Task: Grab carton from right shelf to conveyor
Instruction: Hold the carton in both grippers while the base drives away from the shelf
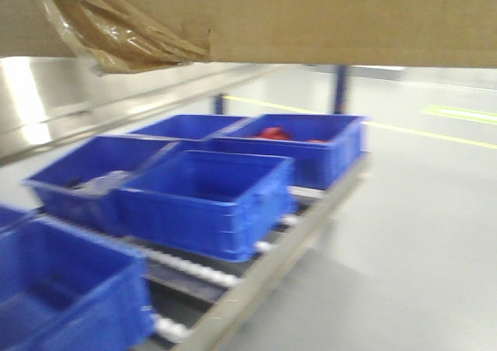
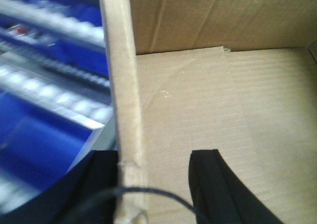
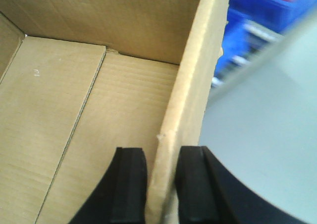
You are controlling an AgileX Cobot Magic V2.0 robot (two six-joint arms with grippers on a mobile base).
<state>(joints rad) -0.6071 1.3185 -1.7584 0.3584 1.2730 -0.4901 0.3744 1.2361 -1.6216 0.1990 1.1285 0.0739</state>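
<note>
Carton (image 1: 311, 17) spans the top of the front view, above the blue bins (image 1: 206, 199) on the conveyor (image 1: 194, 265). My right pincer (image 3: 160, 152) is pinched tight on 1 wall edge. My left pincer (image 2: 152, 154) straddles the opposite edge, but its inner finger (image 2: 210, 184) seems to stand off the wall, so I can't tell whether it grips. Floor (image 1: 419, 234) lies open to the right.

Blue bins (image 1: 206, 199) across the conveyor (image 1: 260, 287)

1. Roller conveyor (image 1: 203, 271): several blue bins (image 1: 206, 199) standing directly on the rollers, in two rows.
2. Far bin at the right edge (image 1: 330, 161): red items (image 1: 272, 133) inside.
3. Grey floor (image 1: 411, 242): yellow line (image 1: 435, 136) marked.
</note>
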